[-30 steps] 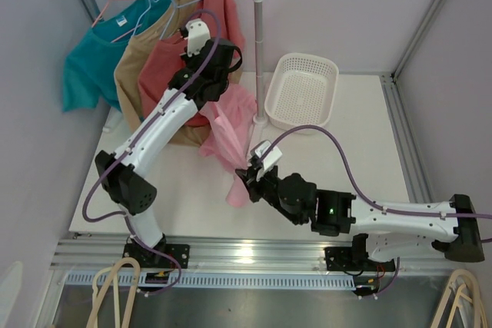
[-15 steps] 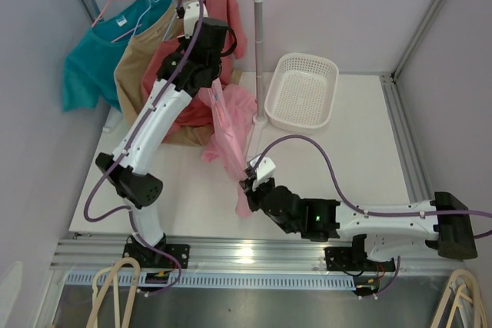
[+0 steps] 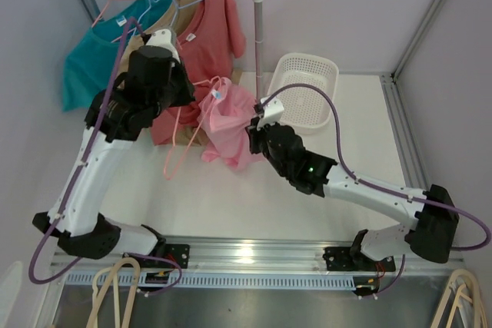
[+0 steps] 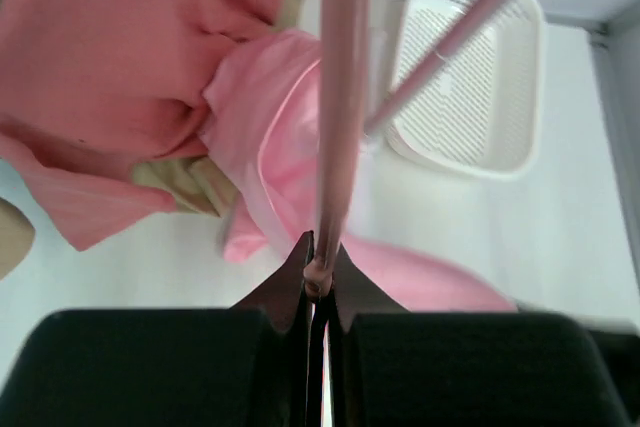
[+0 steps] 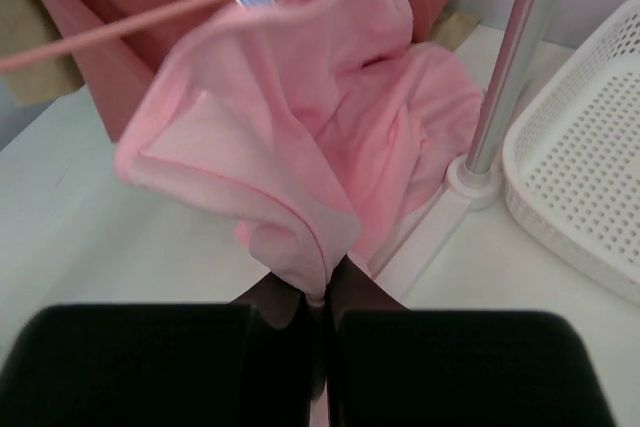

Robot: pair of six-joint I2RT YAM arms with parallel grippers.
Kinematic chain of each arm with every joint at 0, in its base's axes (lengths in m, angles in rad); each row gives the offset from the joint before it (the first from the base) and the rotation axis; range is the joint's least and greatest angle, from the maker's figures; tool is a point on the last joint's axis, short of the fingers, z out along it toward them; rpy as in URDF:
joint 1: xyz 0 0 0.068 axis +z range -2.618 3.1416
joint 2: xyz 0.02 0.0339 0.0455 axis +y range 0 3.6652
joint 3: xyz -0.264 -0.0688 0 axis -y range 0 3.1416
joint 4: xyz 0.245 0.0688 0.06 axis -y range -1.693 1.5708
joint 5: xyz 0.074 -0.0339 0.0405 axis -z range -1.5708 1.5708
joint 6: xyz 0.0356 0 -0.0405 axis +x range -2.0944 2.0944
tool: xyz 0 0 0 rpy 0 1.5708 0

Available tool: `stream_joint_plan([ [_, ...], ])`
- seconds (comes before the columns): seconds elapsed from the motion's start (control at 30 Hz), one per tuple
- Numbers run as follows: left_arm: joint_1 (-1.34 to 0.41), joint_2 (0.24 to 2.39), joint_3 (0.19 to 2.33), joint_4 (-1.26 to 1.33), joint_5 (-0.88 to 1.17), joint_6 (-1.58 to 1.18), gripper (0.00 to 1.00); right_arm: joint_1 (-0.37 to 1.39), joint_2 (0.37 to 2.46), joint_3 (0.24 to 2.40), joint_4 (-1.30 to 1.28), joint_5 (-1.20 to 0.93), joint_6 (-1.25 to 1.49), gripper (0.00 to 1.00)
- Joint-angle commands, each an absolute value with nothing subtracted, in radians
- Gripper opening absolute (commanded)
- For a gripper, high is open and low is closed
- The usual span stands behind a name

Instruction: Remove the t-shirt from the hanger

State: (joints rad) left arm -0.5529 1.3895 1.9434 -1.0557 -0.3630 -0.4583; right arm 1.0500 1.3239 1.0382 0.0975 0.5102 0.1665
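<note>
Right arm reaches low and leftward over the white counter (image 3: pixel 338 155). Left arm stands raised. White perforated plastic basket (image 3: pixel 304 90) and grey rack pole (image 3: pixel 259 51) lie beyond. Right pincer (image 5: pixel 318 292) is clamped tight on the bunched pale pink cotton t-shirt (image 5: pixel 300 127), beside the pole. Left pincer (image 4: pixel 318 272) is closed on the thin pink plastic hanger (image 4: pixel 340 97).

The t-shirt (image 5: pixel 300 137) was soft pink cloth, matt and creased. The hanger (image 4: pixel 338 97) was a thin pink rod, smooth with a slight gloss. The basket (image 5: pixel 580 147) was white perforated plastic. The pole (image 5: pixel 515 57) looked like smooth metal with a dull sheen. The table (image 3: pixel 369 144) was white, smooth and matt. The red shirt (image 3: pixel 204 44) was matt cloth.
</note>
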Motion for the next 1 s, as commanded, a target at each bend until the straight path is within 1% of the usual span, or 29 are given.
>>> stream_joint_plan([
  [0.0,-0.546,1.298,1.953,-1.109,-0.152,-0.417,0.01,1.019,1.399,1.149,0.101,0.449,0.135,0.0],
  [0.1,-0.529,1.22,1.895,-1.037,-0.176,-0.382,0.01,1.019,1.394,1.172,0.063,0.46,0.152,0.0],
  [0.23,-0.419,1.226,1.898,-0.967,0.113,-0.292,0.01,1.029,1.26,1.109,0.025,0.468,0.189,0.0],
  [0.33,-0.41,1.22,1.905,-0.915,0.04,-0.233,0.01,1.046,1.189,1.109,-0.096,0.501,0.195,0.0],
  [0.37,-0.407,1.212,1.885,-0.888,0.013,-0.218,0.01,1.057,1.134,1.123,-0.122,0.518,0.189,0.0],
  [0.47,-0.391,1.207,1.856,-0.801,-0.034,-0.189,0.01,1.135,1.033,1.173,-0.215,0.612,0.141,0.0],
  [0.53,-0.371,1.225,1.844,-0.729,-0.008,-0.16,0.01,1.146,1.014,1.288,-0.294,0.647,0.117,0.0],
  [0.57,-0.368,1.232,1.826,-0.7,-0.008,-0.152,0.01,1.134,1.023,1.383,-0.336,0.652,0.098,0.0],
  [0.67,-0.368,1.264,1.809,-0.596,0.023,-0.132,0.01,1.099,1.078,1.507,-0.35,0.678,0.014,0.0],
  [0.7,-0.368,1.272,1.809,-0.569,0.025,-0.121,0.01,1.074,1.1,1.59,-0.359,0.661,0.005,0.0],
  [0.73,-0.368,1.281,1.806,-0.545,0.022,-0.098,0.01,1.008,1.123,1.636,-0.367,0.644,0.005,0.0],
  [0.8,-0.368,1.319,1.824,-0.502,0.005,-0.078,0.01,0.936,1.207,1.734,-0.405,0.551,-0.025,0.0],
  [0.83,-0.368,1.334,1.836,-0.496,0.005,-0.057,0.01,0.866,1.242,1.843,-0.42,0.516,-0.026,0.0],
  [0.9,-0.368,1.382,1.888,-0.497,-0.032,-0.04,0.01,0.806,1.349,1.949,-0.457,0.448,-0.031,0.0],
  [0.93,-0.368,1.394,1.9,-0.489,-0.034,-0.025,0.01,0.77,1.385,2.061,-0.472,0.425,-0.028,0.0],
  [0.97,-0.368,1.402,1.911,-0.48,-0.037,-0.022,0.01,0.703,1.423,2.118,-0.489,0.396,-0.02,0.0],
])
